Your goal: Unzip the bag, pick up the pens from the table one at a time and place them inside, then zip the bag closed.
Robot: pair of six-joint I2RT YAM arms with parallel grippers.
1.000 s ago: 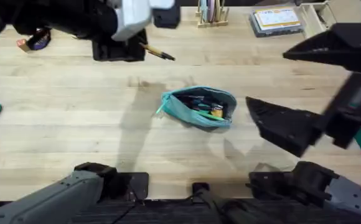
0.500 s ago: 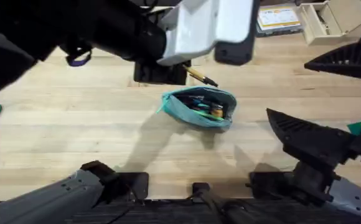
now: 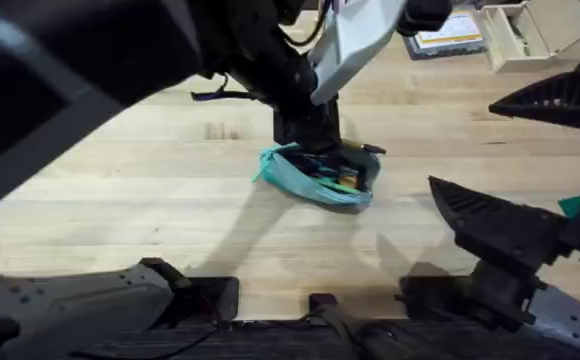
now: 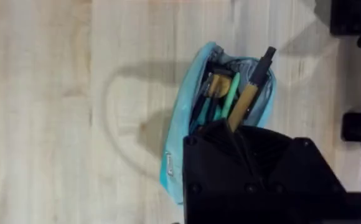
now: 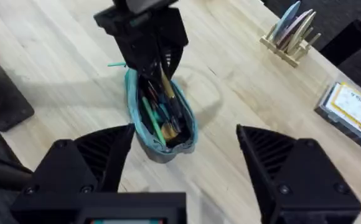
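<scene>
Gaping right gripper point(image 5: 183, 168): fingers spread wide, hovering near the pouch, touching nothing.
Bag point(image 3: 315, 178): teal pouch, unzipped, mid-table point(image 3: 120, 180), several pens inside.
Left gripper point(image 3: 305, 128): above the bag, clamped on a yellow pen point(image 4: 249, 99) pointing into the opening.

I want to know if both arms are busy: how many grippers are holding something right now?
1. The left gripper holds a yellow pen over the open bag. The right gripper hangs open and empty to the bag's right.
</scene>
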